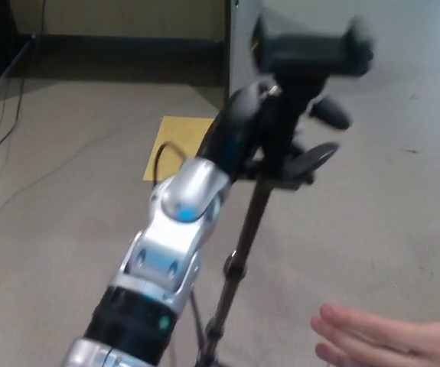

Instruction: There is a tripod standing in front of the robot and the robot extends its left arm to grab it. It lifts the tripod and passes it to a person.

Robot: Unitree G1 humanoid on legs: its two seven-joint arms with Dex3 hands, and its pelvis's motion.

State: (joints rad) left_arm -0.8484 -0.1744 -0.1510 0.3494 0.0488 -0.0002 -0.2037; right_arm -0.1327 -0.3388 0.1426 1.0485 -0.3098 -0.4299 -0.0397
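A black tripod [250,225] with a phone clamp [311,46] on top hangs tilted in the air, its head up and to the right. My left hand [239,130] is shut on the tripod just below the head, and the silver forearm [177,229] reaches up from the bottom left. A person's open hand [392,332] waits palm up at the bottom right, apart from the tripod. The picture is blurred around the clamp. My right hand does not show.
A yellow sheet [175,145] lies on the grey floor behind my arm. A grey partition [239,46] and a dark desk base [120,46] stand at the back. Cables [9,107] trail at the left.
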